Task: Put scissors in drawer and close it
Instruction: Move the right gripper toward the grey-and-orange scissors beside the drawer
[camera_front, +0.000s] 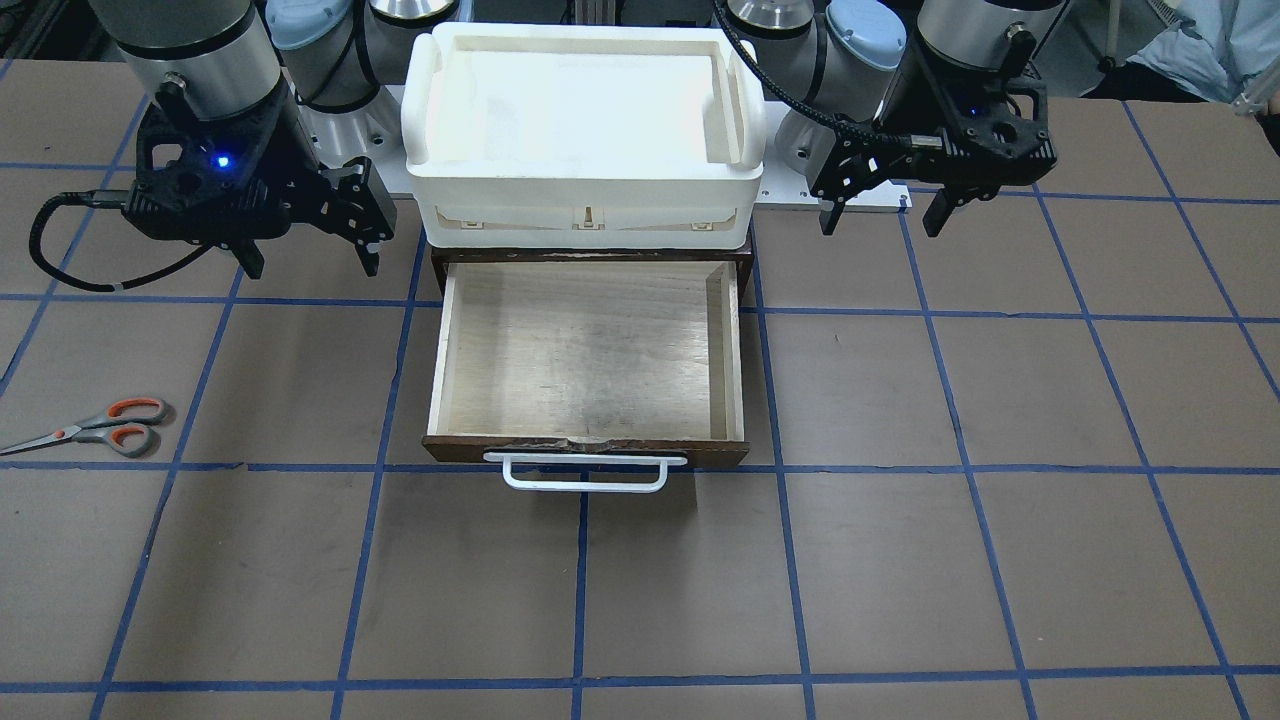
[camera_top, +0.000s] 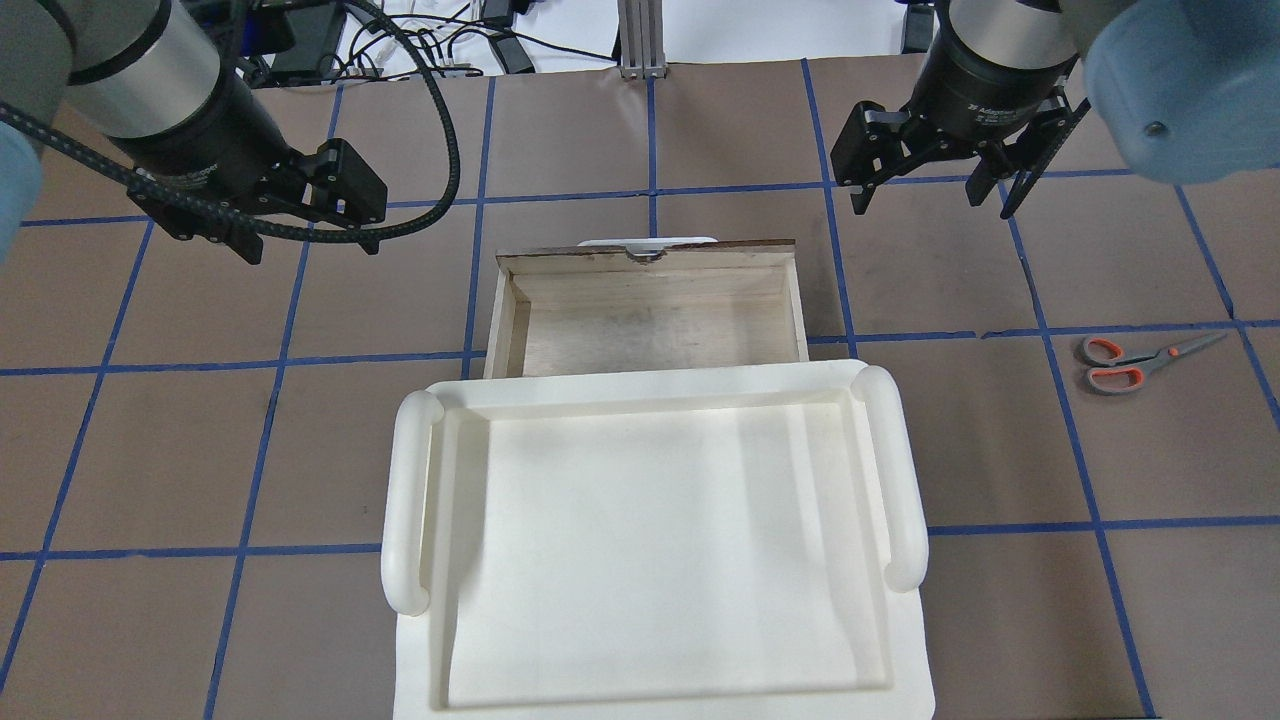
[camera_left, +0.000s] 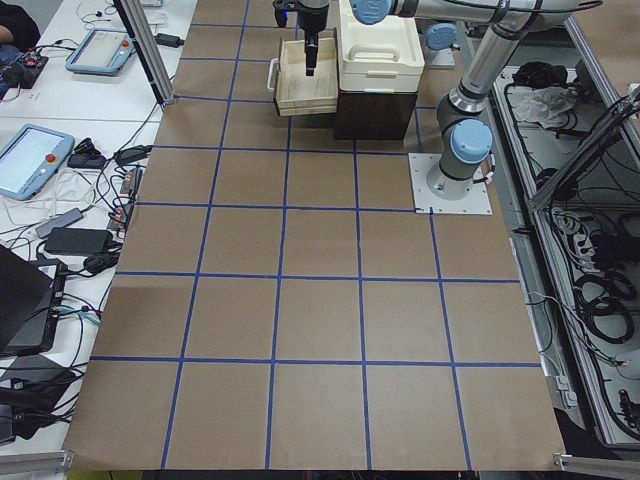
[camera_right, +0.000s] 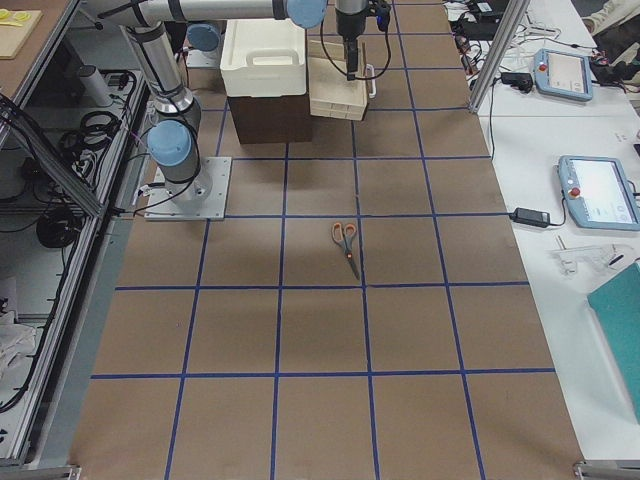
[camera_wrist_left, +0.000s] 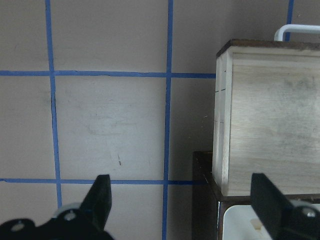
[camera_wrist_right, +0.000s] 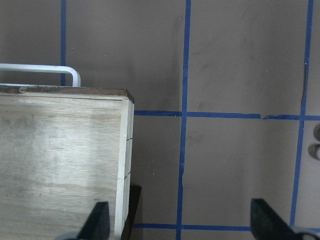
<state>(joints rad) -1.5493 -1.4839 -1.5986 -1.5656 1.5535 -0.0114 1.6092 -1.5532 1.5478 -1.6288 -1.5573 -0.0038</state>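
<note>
- The scissors (camera_front: 100, 425) are seen flat on the table (camera_front: 900, 560), on the robot's right side, outside the drawer and well apart from it.
- Their blades are closed and pointed away from the drawer, with the orange-lined handle loops turned toward it.
- Nothing is touching the scissors; both grippers are well apart from them.
- The drawer (camera_front: 585, 350) is pulled out toward the operators' side, so its pale plywood floor is exposed.
- Its white bar handle (camera_front: 585, 487) is mounted on the dark brown front, which is chipped along the top edge.
- A white plastic bin (camera_front: 585, 185) is set on top of the dark cabinet from which the drawer is drawn.
- The right gripper (camera_front: 310, 268) is held above the table beside the bin's corner, on the scissors' side of the drawer, with its fingers spread wide and nothing gripped.
- The left gripper (camera_front: 882, 228) is held above the table on the drawer's other side, its fingers likewise spread and nothing between them.
- The table is covered in brown sheeting marked with a blue tape grid.
</note>
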